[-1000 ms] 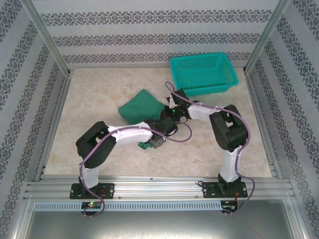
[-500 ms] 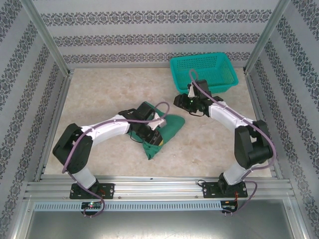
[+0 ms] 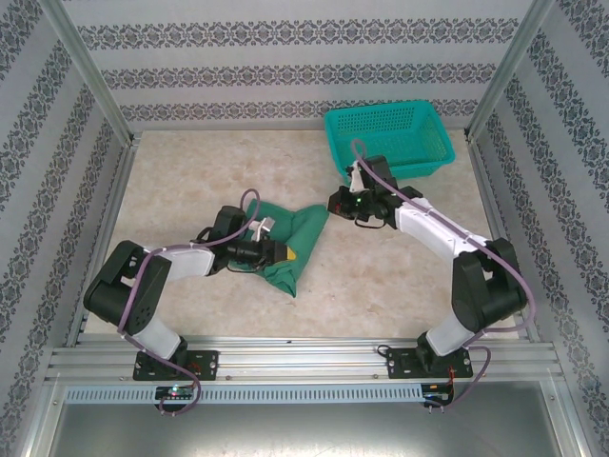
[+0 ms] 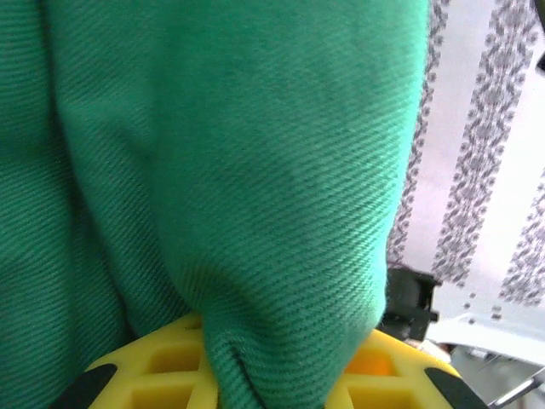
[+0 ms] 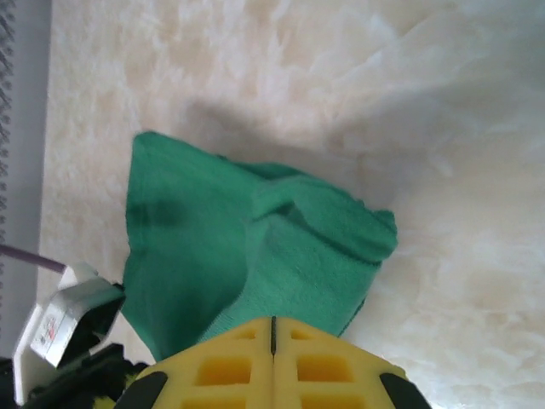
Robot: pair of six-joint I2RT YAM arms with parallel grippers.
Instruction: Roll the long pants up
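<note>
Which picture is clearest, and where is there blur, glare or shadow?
Top external view: even light, sharp, no glare. Left wrist view: the dark green soft cloth pants press close, weave crisp, the patterned wall behind bright and soft. Right wrist view: a faint shadow on the pale marbled table beyond the pants.

**Left side.** My left arm lies low and bent, reaching the long pants from their left. My left gripper is clamped on a fold of cloth that bulges between my yellow fingers.

**Right side.** My right arm stretches in from the pants' right. My right gripper sits near their far right corner, fingers pressed together and holding nothing.
</note>
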